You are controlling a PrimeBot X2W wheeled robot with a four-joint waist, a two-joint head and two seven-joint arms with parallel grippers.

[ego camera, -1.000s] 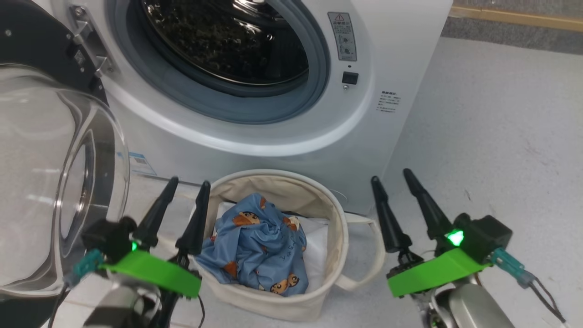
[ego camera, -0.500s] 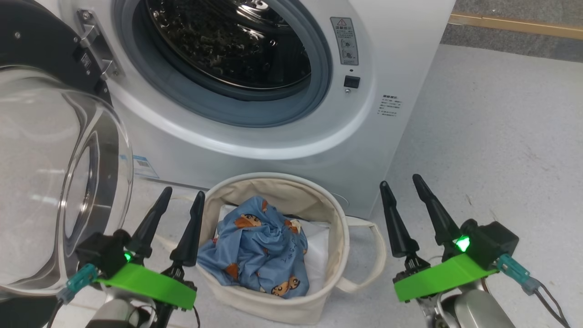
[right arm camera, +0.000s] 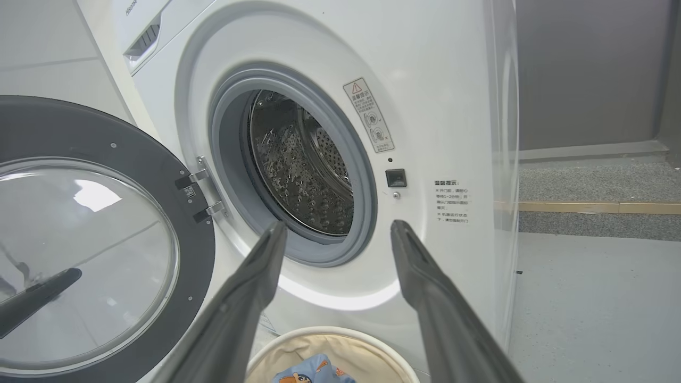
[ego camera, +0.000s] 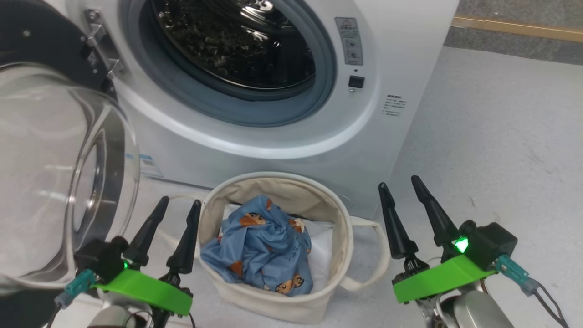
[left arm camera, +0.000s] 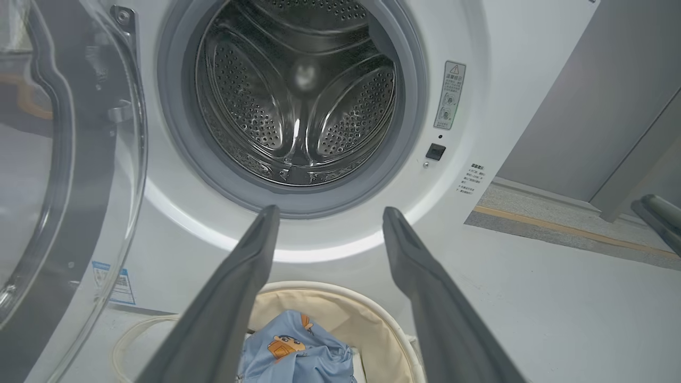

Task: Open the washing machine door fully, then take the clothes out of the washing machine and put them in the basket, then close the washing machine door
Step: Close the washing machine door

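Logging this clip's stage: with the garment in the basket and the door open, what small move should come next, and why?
Probably swing the left gripper to the washing machine door and begin pushing it shut: the clothes lie in the basket, the drum looks empty, and that gripper is open, holding nothing.

grey floor (ego camera: 501, 114) under basket (ego camera: 273, 306) and washing machine (ego camera: 319, 157)
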